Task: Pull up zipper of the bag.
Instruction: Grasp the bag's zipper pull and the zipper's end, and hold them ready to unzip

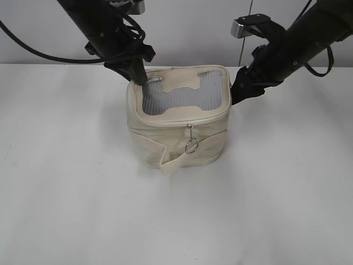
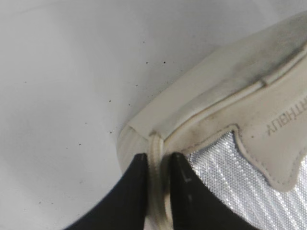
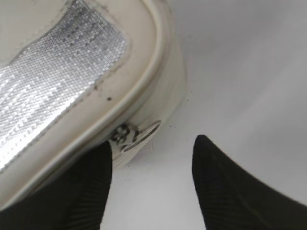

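Fingers first: the left gripper (image 2: pixel 154 191) is pinched on the bag's (image 1: pixel 177 124) lid rim at its back left corner, at about ten o'clock on the lid, with the cream piping squeezed between two black fingers (image 2: pixel 127 196). At three o'clock on the bag, the right gripper (image 3: pixel 151 177) stands spread wide and holds nothing. One of its fingers (image 3: pixel 81 191) touches the bag's side wall; the other hangs over bare table.

Between those open fingers sits a small silver slider with a ring pull (image 3: pixel 139 135), part of the zipper (image 1: pixel 182 122) that runs around the lid rim. A second slider with a ring (image 1: pixel 191 142) hangs at six o'clock on the front face, above a wide strap (image 1: pixel 165 156).

To do this step well, the right gripper probably needs to centre on the ring, close firmly, then pull along the track while the left hold steadies the bag.

A plain white table (image 1: pixel 66 182) carries everything, with a pale wall (image 1: pixel 193 27) behind.
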`<act>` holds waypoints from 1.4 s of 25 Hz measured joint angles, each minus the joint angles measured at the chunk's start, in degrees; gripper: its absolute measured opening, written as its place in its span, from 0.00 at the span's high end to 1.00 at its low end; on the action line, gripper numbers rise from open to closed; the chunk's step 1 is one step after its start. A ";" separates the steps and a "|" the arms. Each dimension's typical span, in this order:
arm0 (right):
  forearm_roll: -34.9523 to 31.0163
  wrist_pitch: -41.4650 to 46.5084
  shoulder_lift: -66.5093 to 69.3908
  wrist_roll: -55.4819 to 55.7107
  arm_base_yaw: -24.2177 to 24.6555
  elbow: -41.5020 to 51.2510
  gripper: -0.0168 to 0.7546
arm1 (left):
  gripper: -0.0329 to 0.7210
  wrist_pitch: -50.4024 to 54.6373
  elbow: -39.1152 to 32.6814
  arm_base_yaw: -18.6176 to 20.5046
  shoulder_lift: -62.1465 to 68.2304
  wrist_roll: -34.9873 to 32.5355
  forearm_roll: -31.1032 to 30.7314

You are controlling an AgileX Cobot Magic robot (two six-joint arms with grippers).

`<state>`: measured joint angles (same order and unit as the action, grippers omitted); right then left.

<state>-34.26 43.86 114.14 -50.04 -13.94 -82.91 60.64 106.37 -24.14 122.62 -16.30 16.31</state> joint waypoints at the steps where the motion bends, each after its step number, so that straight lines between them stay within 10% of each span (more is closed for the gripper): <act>1: 0.07 -0.98 0.00 -0.05 -0.05 0.00 0.42 | 0.82 0.00 0.00 0.00 0.00 0.00 0.00; 18: -0.87 -2.08 4.20 -0.25 -0.06 0.06 0.44 | 0.82 0.10 0.00 0.00 0.00 0.00 0.47; 29: -2.59 -2.77 4.20 -1.58 -0.17 0.01 0.96 | 0.82 0.10 0.00 0.00 0.00 0.00 0.52; 35: 1.06 4.77 3.79 0.52 -0.17 -0.09 0.97 | 0.82 0.10 0.00 0.00 0.00 0.41 0.86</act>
<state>-33.20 48.63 117.94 -49.53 -14.11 -83.00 60.75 106.37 -24.14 122.62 -15.90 17.17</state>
